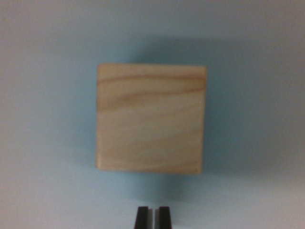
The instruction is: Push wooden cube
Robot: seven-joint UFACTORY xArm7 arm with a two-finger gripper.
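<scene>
Pale wooden cube (151, 119), brown grain bands, rounded corners.

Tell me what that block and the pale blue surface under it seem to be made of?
The block looks like light, unpainted wood: tan grain streaks run across its face, with darker bands near the top, and its edges are softly rounded. The surface is plain, matte pale blue with no texture showing; the blurry picture leaves its material open. The dark tips of the claw look like black plastic or rubber, uncertain.
</scene>
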